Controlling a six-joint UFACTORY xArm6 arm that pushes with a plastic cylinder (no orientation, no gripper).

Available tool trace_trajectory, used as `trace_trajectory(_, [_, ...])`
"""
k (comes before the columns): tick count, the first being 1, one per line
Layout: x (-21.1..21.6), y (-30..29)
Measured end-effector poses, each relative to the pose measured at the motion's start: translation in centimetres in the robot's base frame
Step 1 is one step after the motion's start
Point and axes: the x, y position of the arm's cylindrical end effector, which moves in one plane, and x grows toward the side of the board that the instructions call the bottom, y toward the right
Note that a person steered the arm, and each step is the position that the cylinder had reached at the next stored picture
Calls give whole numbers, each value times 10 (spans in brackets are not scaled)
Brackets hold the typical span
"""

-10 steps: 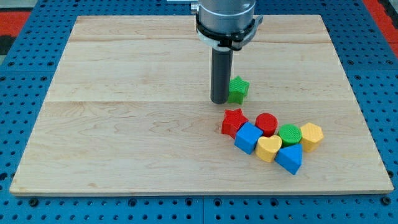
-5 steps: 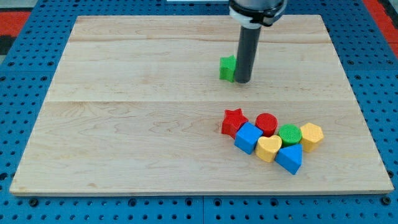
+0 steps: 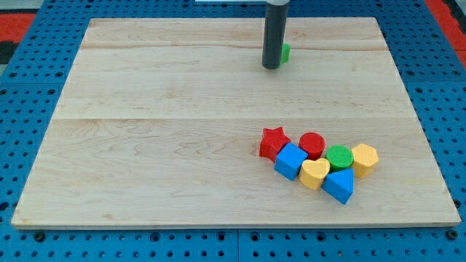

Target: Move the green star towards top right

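Item: pale wooden table [image 3: 145, 145], set on a blue pegboard surround [image 3: 29, 87].

Tool: straight dark rod; no claw is fitted, so no open or closed state applies. My tip [image 3: 271, 67] is placed at the far centre of the table, touching or just beside the task block.

Task block: small green star block [image 3: 285, 52], largely hidden behind the rod, only a sliver shown at the rod's right. It is judged far enough, but short of the right corner; the tip's position on its left suits a rightward push.

Other stock, clustered near right, well apart from the tip: red star block [image 3: 273, 142], red cylinder [image 3: 312, 144], blue cube [image 3: 290, 161], yellow heart block [image 3: 314, 173], green cylinder [image 3: 338, 156], yellow hexagonal block [image 3: 364, 159], blue triangular block [image 3: 338, 185].
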Motion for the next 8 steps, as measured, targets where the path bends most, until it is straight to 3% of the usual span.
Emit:
trace_trajectory(2, [-47,-2])
trace_trajectory(4, [-79,-47])
trace_trajectory(6, [-58,9])
trace_trajectory(7, [-72,33])
trace_trajectory(8, [-56,4])
